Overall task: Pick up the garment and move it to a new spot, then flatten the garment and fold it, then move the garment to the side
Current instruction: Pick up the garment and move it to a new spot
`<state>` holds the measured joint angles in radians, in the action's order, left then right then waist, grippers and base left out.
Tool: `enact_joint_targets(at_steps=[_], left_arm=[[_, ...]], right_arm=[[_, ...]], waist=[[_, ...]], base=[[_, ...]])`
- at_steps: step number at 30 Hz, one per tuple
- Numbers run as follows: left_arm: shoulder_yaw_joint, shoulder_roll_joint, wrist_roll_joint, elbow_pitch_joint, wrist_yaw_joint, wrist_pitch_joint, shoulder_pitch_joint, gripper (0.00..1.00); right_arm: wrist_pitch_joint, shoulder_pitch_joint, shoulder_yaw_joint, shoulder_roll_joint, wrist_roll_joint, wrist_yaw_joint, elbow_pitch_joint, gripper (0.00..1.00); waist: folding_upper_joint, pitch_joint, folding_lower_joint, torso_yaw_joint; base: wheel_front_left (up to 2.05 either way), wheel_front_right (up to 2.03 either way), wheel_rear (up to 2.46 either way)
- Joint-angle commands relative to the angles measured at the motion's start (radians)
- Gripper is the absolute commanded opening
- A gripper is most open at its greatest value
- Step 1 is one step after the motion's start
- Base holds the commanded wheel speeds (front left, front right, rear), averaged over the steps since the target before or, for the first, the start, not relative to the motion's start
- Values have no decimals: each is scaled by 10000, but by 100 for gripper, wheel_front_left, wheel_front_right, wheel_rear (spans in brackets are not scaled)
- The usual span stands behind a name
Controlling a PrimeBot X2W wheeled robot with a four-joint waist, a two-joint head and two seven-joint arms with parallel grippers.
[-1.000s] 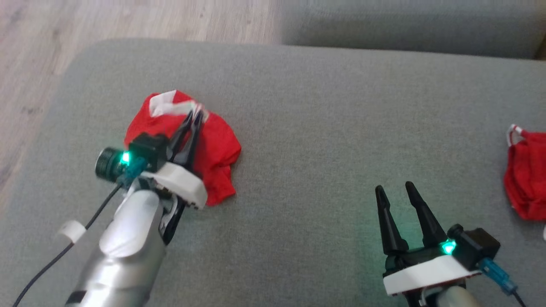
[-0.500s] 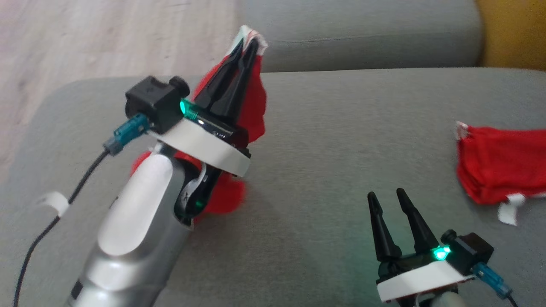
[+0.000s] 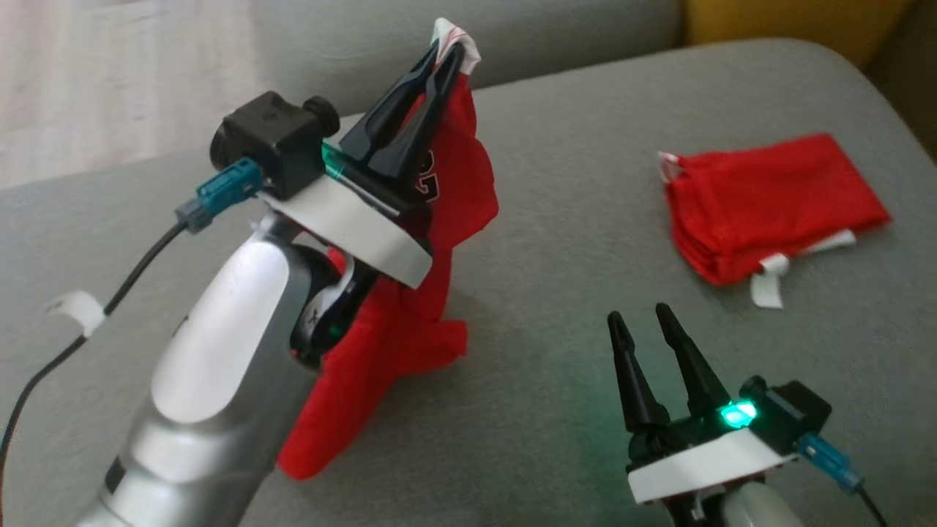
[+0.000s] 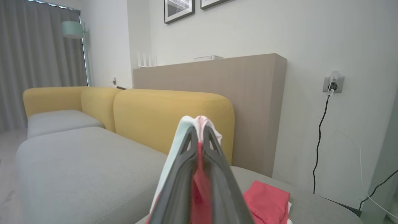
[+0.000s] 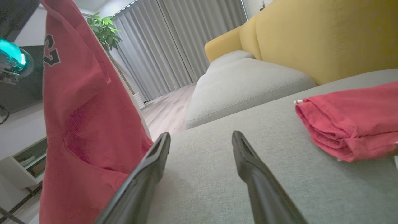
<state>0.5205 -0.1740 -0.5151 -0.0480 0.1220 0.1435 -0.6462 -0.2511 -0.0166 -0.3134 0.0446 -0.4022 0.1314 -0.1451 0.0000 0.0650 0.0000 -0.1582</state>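
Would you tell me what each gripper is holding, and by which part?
Left gripper pinches the red fabric garment by its white-trimmed edge; right gripper holds nothing.

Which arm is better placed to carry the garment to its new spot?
Left. The left claw is shut on the garment, which hangs from it; the right claw is open and empty, off to the side.

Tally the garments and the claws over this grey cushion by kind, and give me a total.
Red garments: 2, the hanging garment pinched in the left claw, and the folded garment lying on the grey cushion.
Claws: 2, the left claw, shut on cloth, and the right claw, open and holding nothing.
Total: 4.
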Motion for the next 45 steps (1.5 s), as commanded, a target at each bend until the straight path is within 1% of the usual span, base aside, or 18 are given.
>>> enact_joint_targets(at_steps=[1, 5, 7, 9, 10, 11, 13, 15, 19, 24, 27, 29, 32, 36, 38, 42, 44, 45], left_arm=[[-375, -208, 118, 71, -61, -226, -927, 0], [-555, -173, 383, -759, -59, -924, -1700, 0], [-586, -149, 454, -1049, -52, -1137, -1919, 0], [-569, -113, 580, -1727, -32, -1503, -2316, 0], [-568, -71, 609, -2073, -22, -1732, -2476, 82], [-552, -11, 564, -2457, -9, -1906, -2578, 100], [-472, 75, 349, -3251, 23, -2038, -2673, 100], [-407, 13, 302, -3875, 43, -2317, -2732, 100], [-230, -92, 207, -4644, 65, -2896, -2602, 100], [-97, -295, 121, -4846, 75, -3458, -2192, 100], [-6, -441, 177, -4630, 50, -3665, -1675, 100], [8, -510, 204, -4376, -53, -3768, -1213, 100], [-38, -696, 254, -3826, -348, -3877, -350, 100], [-305, -1128, 375, -2809, -956, -3992, 1191, 100], [-457, -1230, 358, -2278, -1233, -4021, 2066, 100], [-686, -1303, 558, -1200, -1814, -4045, 3646, 100], [-969, -1126, 575, -699, -2145, -4048, 4353, 100], [-1082, -1007, 546, -493, -2217, -4049, 4669, 100]], right_arm=[[-107, 559, -301, 56, -79, -7, 388, 100], [-107, 658, -444, 56, -136, -7, 417, 100], [-107, 673, -441, 56, -141, -7, 418, 100], [-107, 711, -462, 56, -146, -7, 423, 100], [-107, 735, -472, 56, -148, -7, 421, 100], [-107, 752, -475, 56, -145, -7, 415, 100], [-107, 759, -462, 56, -129, -7, 412, 100], [-107, 760, -455, 56, -67, -7, 411, 100], [-107, 701, -331, 56, 48, -7, 392, 100], [-107, 570, -167, 56, 235, -7, 341, 100], [-107, 422, 33, 56, 326, -7, 319, 100], [-107, 288, 257, 56, 376, -7, 302, 100], [-107, 132, 554, 56, 446, -7, 261, 100], [-107, -18, 772, 56, 551, -7, 183, 100], [-107, -108, 860, 56, 618, -7, 127, 100], [-107, -252, 978, 56, 738, -7, 45, 100], [-107, -305, 1018, 56, 744, -7, 27, 100], [-107, -345, 1048, 56, 740, -7, 11, 100]], waist=[[0, 351, 0, -619], [0, 563, 0, -1089], [0, 593, 0, -1151], [0, 659, 0, -1255], [0, 683, 0, -1290], [0, 694, 0, -1309], [0, 703, 0, -1304], [0, 717, 0, -1258], [0, 669, 0, -939], [0, 442, 0, -226], [0, 252, 0, 357], [0, 109, 0, 806], [0, -60, 0, 1369], [0, -228, 0, 1903], [0, -294, 0, 2140], [0, -310, 0, 2400], [0, -362, 0, 2445], [0, -390, 0, 2469]], base=[[0, 0, 0], [0, 0, 0], [0, 0, 0], [0, 0, 0], [0, 0, 0], [0, 0, 0], [0, 0, 0], [0, 0, 0], [0, 0, 0], [0, 0, 0], [0, 0, 0], [0, 0, 0], [0, 0, 0], [0, 0, 0], [0, 0, 0], [0, 0, 0], [0, 0, 0], [0, 0, 0]])
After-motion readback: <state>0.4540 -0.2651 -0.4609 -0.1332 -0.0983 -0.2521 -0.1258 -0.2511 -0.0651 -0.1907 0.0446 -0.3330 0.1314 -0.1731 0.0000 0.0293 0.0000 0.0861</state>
